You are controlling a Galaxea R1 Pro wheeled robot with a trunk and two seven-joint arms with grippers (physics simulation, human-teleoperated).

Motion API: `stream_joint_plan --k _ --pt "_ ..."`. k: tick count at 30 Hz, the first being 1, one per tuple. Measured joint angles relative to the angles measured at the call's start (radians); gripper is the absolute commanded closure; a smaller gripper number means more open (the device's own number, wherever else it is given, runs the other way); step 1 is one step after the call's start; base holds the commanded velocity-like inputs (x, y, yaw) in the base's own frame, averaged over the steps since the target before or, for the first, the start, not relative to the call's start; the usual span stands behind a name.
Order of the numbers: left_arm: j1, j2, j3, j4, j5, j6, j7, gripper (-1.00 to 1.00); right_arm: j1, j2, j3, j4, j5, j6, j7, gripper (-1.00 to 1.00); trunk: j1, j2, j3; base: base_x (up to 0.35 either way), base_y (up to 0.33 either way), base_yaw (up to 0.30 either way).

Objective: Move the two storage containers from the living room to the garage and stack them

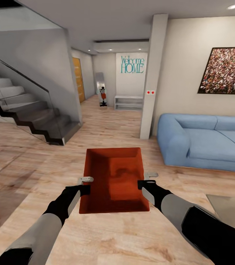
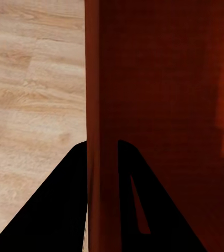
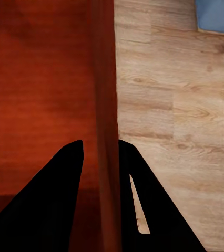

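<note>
In the living room, over plank flooring (image 1: 106,235), an orange-red container (image 1: 114,180) hangs between both arms, blue sofa (image 1: 206,143) at two o'clock. Wrist views reveal what the head view hides: the left gripper (image 2: 102,157) and right gripper (image 3: 101,157) each clamp a side wall.

The storage container (image 1: 114,180) is orange-red, darker inside its walls, held over a floor (image 1: 106,235) of pale wood planks with brown grain — the grippers' fingers (image 2: 54,210) show black against both. The sofa (image 1: 206,141) is soft blue, the wall lettering (image 1: 132,64) teal on white, the far door (image 1: 78,79) amber. The framed picture (image 1: 226,70) is speckled red, white and dark — its frame black — and the stairs (image 1: 40,117) are grey.
</note>
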Motion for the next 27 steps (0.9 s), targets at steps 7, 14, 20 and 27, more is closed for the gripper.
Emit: stream_joint_plan --k 7,14,20,27 --pt "0.0 0.001 0.0 0.001 0.001 0.001 -0.001 1.0 0.0 0.001 -0.001 0.0 0.001 0.002 0.0 1.0 0.0 0.0 0.0 0.322 0.0 0.203" --pt "0.0 0.0 0.001 0.002 -0.001 0.001 -0.001 1.0 0.0 0.0 0.0 0.0 0.001 0.003 0.0 1.0 0.0 0.0 0.0 0.322 0.0 0.013" --pt "0.0 -0.001 0.002 0.005 -0.001 0.001 -0.001 1.0 0.0 -0.001 0.001 0.0 0.001 0.007 0.0 1.0 0.0 0.0 0.0 0.322 0.0 0.0" --pt "0.0 -0.004 0.005 0.013 -0.001 0.001 -0.001 1.0 0.0 -0.003 0.004 0.0 0.001 0.016 0.0 1.0 0.0 0.0 0.0 0.322 0.0 0.0"
